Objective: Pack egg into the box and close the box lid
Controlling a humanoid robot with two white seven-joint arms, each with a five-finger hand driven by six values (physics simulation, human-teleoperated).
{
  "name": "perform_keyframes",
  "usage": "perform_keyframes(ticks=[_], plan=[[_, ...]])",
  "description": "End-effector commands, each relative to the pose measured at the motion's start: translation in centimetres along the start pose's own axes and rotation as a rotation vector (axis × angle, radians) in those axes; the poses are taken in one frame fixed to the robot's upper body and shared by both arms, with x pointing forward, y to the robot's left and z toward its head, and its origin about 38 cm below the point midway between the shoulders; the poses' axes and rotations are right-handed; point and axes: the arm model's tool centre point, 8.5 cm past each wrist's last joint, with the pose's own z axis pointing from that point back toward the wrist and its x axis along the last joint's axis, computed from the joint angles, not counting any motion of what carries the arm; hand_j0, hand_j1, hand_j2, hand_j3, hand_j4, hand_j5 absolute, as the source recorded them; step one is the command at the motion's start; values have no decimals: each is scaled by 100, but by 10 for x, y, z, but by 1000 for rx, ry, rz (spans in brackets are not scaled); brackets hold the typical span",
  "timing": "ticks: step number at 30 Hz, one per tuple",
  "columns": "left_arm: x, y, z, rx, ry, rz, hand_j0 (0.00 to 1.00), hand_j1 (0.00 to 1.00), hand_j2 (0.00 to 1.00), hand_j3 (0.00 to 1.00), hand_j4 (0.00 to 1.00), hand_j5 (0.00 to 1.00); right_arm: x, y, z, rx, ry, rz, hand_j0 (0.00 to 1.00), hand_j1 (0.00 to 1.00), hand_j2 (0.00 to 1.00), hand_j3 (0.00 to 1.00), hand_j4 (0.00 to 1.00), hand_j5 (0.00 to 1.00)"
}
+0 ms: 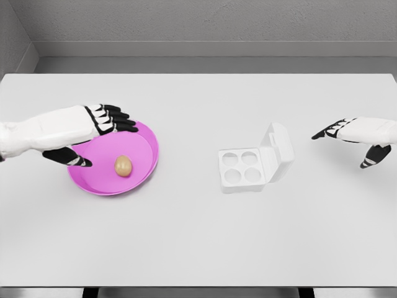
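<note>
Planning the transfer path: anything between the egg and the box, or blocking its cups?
Nothing visible. The egg lies in the pink plate; bare table separates it from the open box, whose four cups are empty, lid tilted back.

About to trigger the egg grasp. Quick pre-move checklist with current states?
1. Egg lying free in the pink plate, nothing on it: ok.
2. Left hand over the plate's left side, fingers spread, holding nothing: ok.
3. Left hand centred over the egg: not ok, it sits left of and above the egg.
4. Box lid open, tilted back to the right: ok.
5. All four box cups empty: ok.
6. Right hand open and well right of the box, not touching the lid: ok.
</note>
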Motion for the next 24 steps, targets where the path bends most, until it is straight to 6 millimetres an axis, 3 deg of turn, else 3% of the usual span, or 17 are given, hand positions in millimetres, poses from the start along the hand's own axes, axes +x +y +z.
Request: perform_keyframes(ticks=[1, 6, 10, 11, 24], plan=[[8, -15, -17, -25, -46, 34, 100, 100, 100, 100, 100, 100, -2, 1, 1, 1, 5, -6, 100, 100, 100, 100, 100, 100], [3, -10, -18, -20, -42, 32, 100, 100, 100, 100, 100, 100, -12, 8, 2, 12, 32, -35, 100, 100, 100, 100, 100, 100], [-11, -20, -13, -29, -3, 73, 100, 100, 100, 100, 100, 100, -13, 7, 4, 11, 34, -33, 100, 100, 100, 100, 100, 100], [-8, -29, -18, -50, -22, 97, 100, 100, 100, 100, 100, 100, -14, 4, 5, 4, 36, -29, 100, 100, 100, 100, 100, 100], [-14, -34, -23, -112, 30, 10, 99, 99, 99, 99, 99, 99, -10, -3, 2, -12, 24, -19, 100, 100, 100, 100, 100, 100]])
